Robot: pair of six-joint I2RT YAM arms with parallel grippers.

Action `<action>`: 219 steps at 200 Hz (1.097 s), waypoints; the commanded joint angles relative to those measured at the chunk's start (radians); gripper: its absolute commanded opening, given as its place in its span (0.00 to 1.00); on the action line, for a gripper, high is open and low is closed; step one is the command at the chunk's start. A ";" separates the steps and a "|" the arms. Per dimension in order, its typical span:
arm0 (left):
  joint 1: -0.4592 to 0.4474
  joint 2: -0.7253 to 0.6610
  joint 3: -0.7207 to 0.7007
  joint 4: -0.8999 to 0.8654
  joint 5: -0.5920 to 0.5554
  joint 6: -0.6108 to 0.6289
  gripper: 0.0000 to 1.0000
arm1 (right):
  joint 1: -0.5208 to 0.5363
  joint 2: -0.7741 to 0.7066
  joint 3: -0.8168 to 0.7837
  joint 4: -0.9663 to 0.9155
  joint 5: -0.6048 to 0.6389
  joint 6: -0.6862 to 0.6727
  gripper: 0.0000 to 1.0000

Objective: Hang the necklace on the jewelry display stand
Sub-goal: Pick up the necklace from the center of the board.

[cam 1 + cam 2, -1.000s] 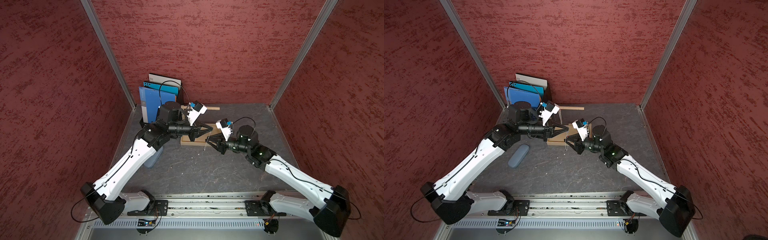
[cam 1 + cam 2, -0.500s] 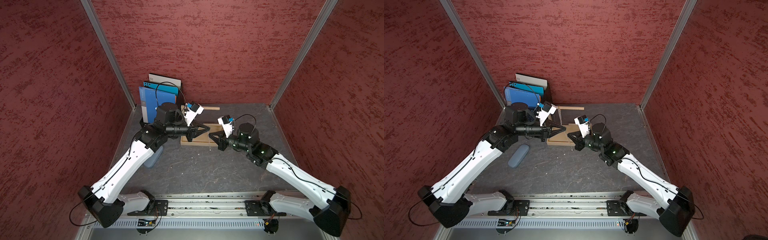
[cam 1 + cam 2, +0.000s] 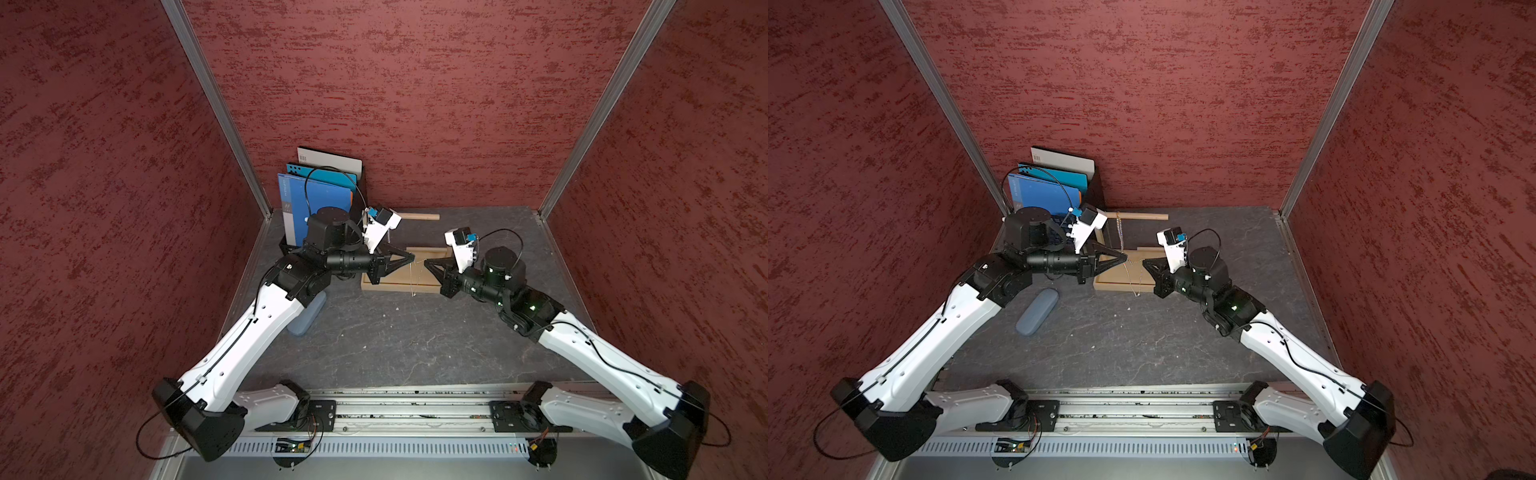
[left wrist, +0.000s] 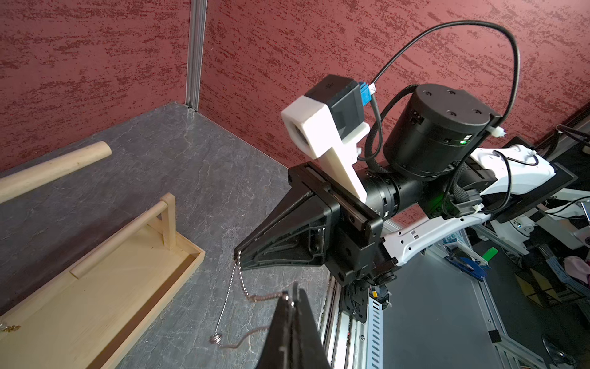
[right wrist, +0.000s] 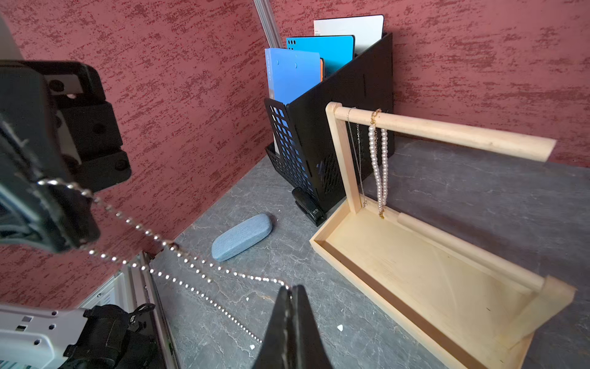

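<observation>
The necklace is a silver ball chain strung between my two gripper tips, just in front of the jewelry display stand. My left gripper is shut on one part of it. My right gripper is shut on another part. In both top views the tips almost meet above the stand's tray, left gripper facing right gripper. A loose end with a small ring hangs toward the floor. The stand's long dowel arm and short arm are both in view.
A pearl necklace and a thin chain hang on the long arm near its post. A black mesh file rack with blue folders stands in the back left corner, with a black stapler at its foot. A blue-grey case lies left of the stand.
My right gripper has shut on the chain and risen toward the back, still below the left gripper's height. The left gripper has drawn back slightly to the left.
</observation>
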State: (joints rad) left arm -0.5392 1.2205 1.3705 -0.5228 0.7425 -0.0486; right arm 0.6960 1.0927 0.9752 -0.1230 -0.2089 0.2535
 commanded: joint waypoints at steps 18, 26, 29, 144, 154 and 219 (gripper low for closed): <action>0.015 -0.015 -0.016 -0.008 0.009 0.009 0.00 | 0.005 -0.022 0.006 0.004 0.041 -0.004 0.00; 0.015 -0.015 -0.015 -0.017 0.009 0.012 0.00 | 0.005 -0.026 0.006 0.002 0.056 -0.002 0.00; 0.016 -0.015 -0.016 -0.020 0.009 0.014 0.00 | 0.005 -0.029 0.005 0.000 0.063 0.000 0.00; 0.013 -0.010 -0.031 -0.022 0.000 0.001 0.00 | 0.005 -0.039 0.078 -0.050 0.251 -0.045 0.00; 0.012 -0.008 -0.032 -0.023 0.000 0.001 0.00 | 0.004 -0.037 0.088 -0.050 0.260 -0.051 0.00; -0.020 0.022 -0.009 -0.025 -0.038 0.011 0.00 | 0.003 -0.008 0.159 -0.044 0.272 -0.094 0.00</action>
State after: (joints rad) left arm -0.5434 1.2285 1.3426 -0.5430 0.7277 -0.0479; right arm 0.6960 1.0729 1.0939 -0.1696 0.0319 0.1890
